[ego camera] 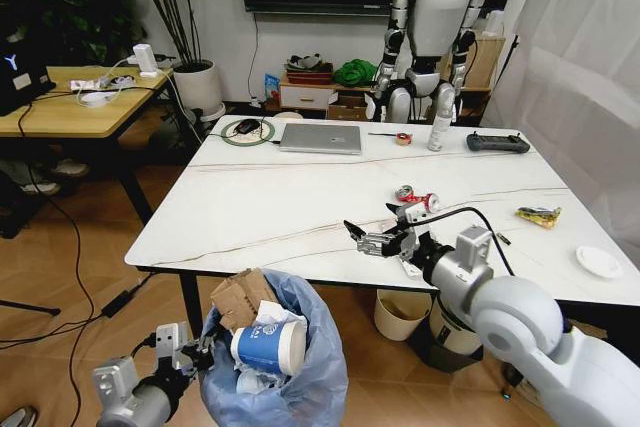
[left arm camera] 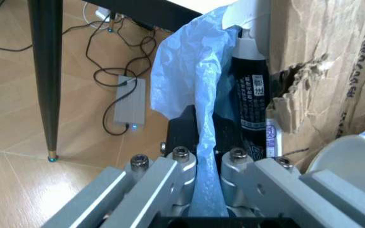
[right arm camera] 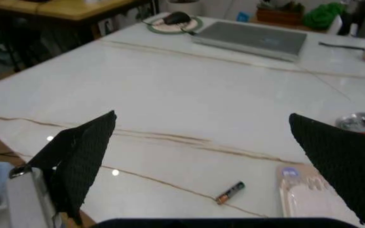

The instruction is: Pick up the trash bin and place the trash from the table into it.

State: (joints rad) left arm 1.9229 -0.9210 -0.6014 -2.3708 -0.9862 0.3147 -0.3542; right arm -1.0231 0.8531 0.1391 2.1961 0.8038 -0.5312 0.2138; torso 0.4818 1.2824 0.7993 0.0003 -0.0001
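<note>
The left pincer (ego camera: 195, 355) sits low at about 7 o'clock in the head view, below the table (ego camera: 260, 207) edge, its fingers (left arm camera: 181, 164) closed together on a fold of the blue bag lining the trash bin (ego camera: 305, 372). The bin hangs just beside it, holding torn cardboard (ego camera: 243, 297) and a blue paper cup (ego camera: 270, 345).

The right pincer (ego camera: 382, 237) hovers over the table's near edge at about 5 o'clock, its black pads (right arm camera: 81, 152) spread wide apart and holding nothing. Just beyond it at 1 o'clock lies the crushed red can (ego camera: 417, 197); a small battery (right arm camera: 230, 192) and plastic packaging (right arm camera: 304, 194) rest on the marble between the pads. A yellow-green wrapper (ego camera: 538, 214) lies farther off at 3 o'clock.
</note>
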